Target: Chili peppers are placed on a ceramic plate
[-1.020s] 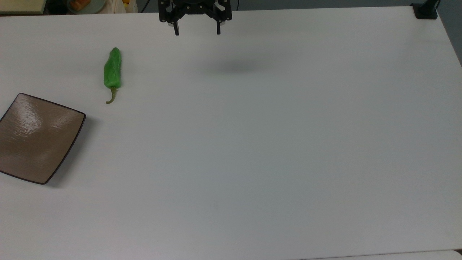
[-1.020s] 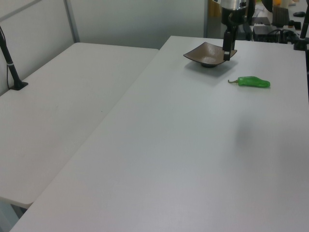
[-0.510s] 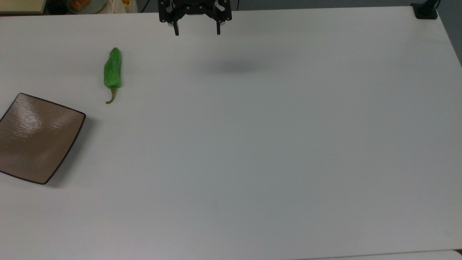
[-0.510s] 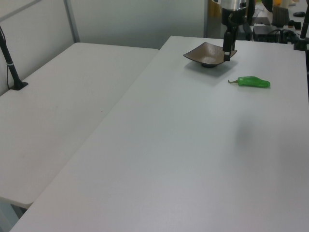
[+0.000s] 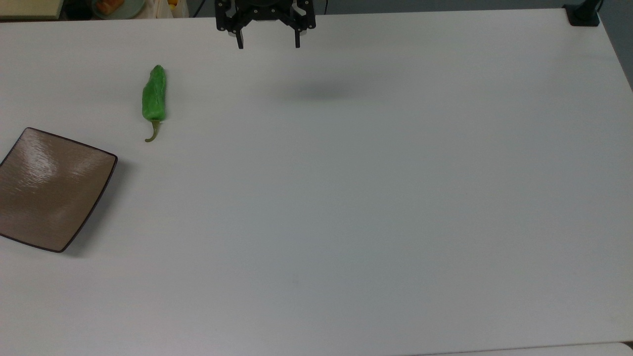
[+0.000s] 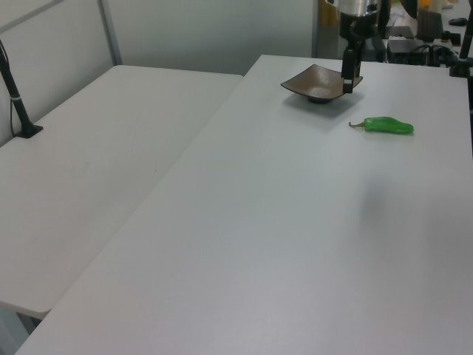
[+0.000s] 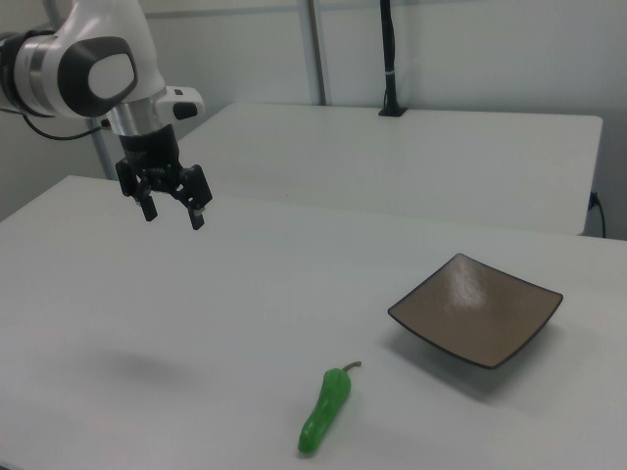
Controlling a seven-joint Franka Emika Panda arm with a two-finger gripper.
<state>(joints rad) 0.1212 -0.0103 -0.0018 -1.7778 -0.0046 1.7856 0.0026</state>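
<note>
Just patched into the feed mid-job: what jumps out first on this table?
The bright green chili pepper stands out most, lying alone on the white table, its stem toward the ceramic plate at the top view's left edge. The plate has nothing on it and sits apart from the pepper. The black end effector hangs open above the table, away from both.

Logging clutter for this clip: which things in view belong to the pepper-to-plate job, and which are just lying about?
Belongs to the job:
- green chili pepper, lying on the white table
- ceramic plate, bare
- gripper, open, raised above the table

Just lying about:
- black post base at the table corner
- second table behind
</note>
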